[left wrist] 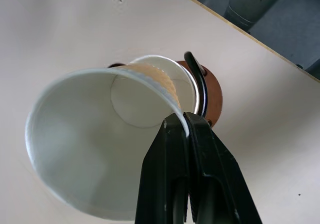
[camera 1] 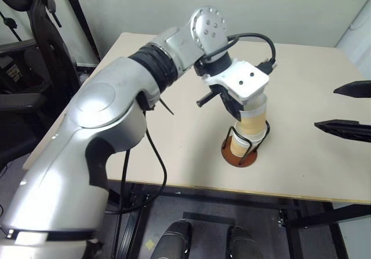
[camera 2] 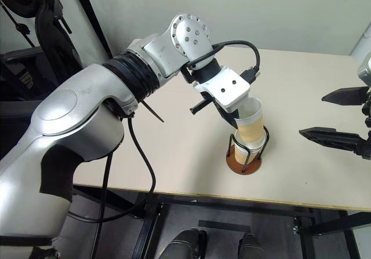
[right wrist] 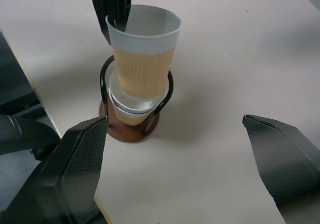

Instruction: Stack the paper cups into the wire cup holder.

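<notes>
The left gripper (left wrist: 187, 129), jaws pinched shut on a tan tapered paper cup's rim (right wrist: 143, 53), was seating it into cups nested inside the black wire holder on its reddish-brown disc (right wrist: 131, 130); next, release. The right gripper (right wrist: 175, 169) beside the holder stood wide open, empty.

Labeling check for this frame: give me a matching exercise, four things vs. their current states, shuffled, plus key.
Things:
1. left gripper
2. right gripper
3. upper paper cup
4. wire cup holder

States:
A. jaws wide apart, holding nothing
B. stands on the table, lower cup inside
C. pinched at its rim, partly nested in the lower cup
D. jaws shut on a cup rim

Pairs: 1-D, 2-A, 3-C, 4-B
</notes>
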Available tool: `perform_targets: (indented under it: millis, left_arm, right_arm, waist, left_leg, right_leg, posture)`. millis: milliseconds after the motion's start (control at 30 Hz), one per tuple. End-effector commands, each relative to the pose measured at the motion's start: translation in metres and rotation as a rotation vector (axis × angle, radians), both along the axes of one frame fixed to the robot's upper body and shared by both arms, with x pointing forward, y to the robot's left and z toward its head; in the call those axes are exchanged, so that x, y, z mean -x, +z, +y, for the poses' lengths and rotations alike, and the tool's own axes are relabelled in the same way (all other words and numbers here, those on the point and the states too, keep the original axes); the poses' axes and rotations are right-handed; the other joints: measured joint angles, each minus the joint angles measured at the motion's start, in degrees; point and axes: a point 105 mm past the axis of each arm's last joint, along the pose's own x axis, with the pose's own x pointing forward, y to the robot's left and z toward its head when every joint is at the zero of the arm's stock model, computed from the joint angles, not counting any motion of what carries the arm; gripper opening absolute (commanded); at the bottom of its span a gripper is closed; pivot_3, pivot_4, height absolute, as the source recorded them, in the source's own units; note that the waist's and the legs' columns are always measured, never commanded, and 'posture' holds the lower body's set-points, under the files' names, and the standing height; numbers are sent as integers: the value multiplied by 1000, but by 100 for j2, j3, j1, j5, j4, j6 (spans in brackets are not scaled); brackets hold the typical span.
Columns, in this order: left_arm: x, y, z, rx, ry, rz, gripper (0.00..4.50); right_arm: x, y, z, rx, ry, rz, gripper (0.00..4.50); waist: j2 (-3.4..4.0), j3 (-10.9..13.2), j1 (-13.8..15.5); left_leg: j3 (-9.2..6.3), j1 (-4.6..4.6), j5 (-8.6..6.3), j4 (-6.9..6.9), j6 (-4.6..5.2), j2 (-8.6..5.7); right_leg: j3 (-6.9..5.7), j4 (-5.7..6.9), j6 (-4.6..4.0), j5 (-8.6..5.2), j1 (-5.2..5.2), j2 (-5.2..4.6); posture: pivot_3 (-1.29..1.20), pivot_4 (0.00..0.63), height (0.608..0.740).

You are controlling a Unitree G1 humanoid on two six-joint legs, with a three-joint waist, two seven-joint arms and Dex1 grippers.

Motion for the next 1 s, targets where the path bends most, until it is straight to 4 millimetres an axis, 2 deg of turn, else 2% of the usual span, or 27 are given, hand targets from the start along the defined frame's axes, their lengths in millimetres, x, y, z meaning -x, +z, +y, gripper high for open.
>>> perform_targets:
  millis: [33, 300, 333, 433, 700, 767, 867, 900, 933, 1000]
  left_arm:
    - [5, 2, -1, -10, -42, -3, 65]
    - [3, -4, -2, -29, -51, -20, 65]
    - [3, -4, -2, -30, -52, -20, 232]
    - [3, -3, -3, -23, -52, -20, 902]
    - [13, 11, -21, 91, -50, 68, 3682]
    - [19, 23, -30, 171, -39, 142, 4409]
    - [31, 59, -34, 367, -3, 359, 4460]
    - [33, 66, -34, 398, 2, 401, 4460]
    - [29, 80, -22, 477, 47, 481, 4460]
    - [18, 94, 5, 582, 128, 580, 4460]
  right_arm:
    - [6, 12, -1, 4, -13, -60, 4500]
    - [6, 12, -2, 3, -18, -56, 4500]
    - [6, 11, -2, 3, -18, -56, 4500]
    - [6, 11, -2, 4, -21, -55, 4500]
    - [4, 11, -2, 3, -22, -58, 4500]
    - [3, 11, -2, -3, -13, -62, 4500]
    - [-3, 12, 4, -26, 37, -77, 4500]
    - [-4, 12, 5, -31, 46, -80, 4500]
    - [-10, 12, 9, -59, 72, -91, 4500]
    - [-20, 8, 15, -104, 111, -94, 4500]
  waist:
    - [0, 0, 1]
    - [0, 0, 9]
    - [0, 0, 9]
    - [0, 0, 9]
    - [0, 0, 10]
    - [0, 0, 9]
    - [0, 0, 7]
    - [1, 0, 7]
    - [2, -1, -6]
    - [8, -5, -65]
  left_leg:
    - [1, 0, 0, 0, 0, 0]
    - [2, 0, -1, 0, 1, 0]
    - [3, 0, -1, 0, 1, 0]
    - [3, 0, 0, 0, 2, 0]
    - [4, -1, -1, 0, 3, 0]
    - [7, 0, -2, 0, 5, 0]
    - [12, -3, -3, 0, 6, 0]
    - [15, -3, -3, -2, 7, 0]
    - [19, -3, -3, -3, 7, 0]
    - [23, 1, -4, -4, 9, 4]
  right_leg:
    - [0, -1, 0, 0, 0, 0]
    - [1, -2, -1, 2, 0, 0]
    - [0, -2, -1, 2, 0, 0]
    - [-1, -2, 1, 3, 0, 0]
    - [-3, -12, 7, 7, 2, 1]
    - [-4, -17, 14, 10, 3, 1]
    - [-5, -30, 27, 18, 4, 3]
    - [-5, -38, 34, 20, 4, 5]
    - [-5, -41, 46, 23, 5, 9]
    - [-3, -56, 63, 36, 6, 15]
  posture:
    - [0, 150, 740]
    - [0, 150, 740]
    - [0, 150, 740]
    - [0, 150, 740]
    - [0, 150, 740]
    - [0, 150, 740]
    - [0, 150, 740]
    - [0, 150, 740]
    - [0, 150, 740]
    - [0, 150, 740]
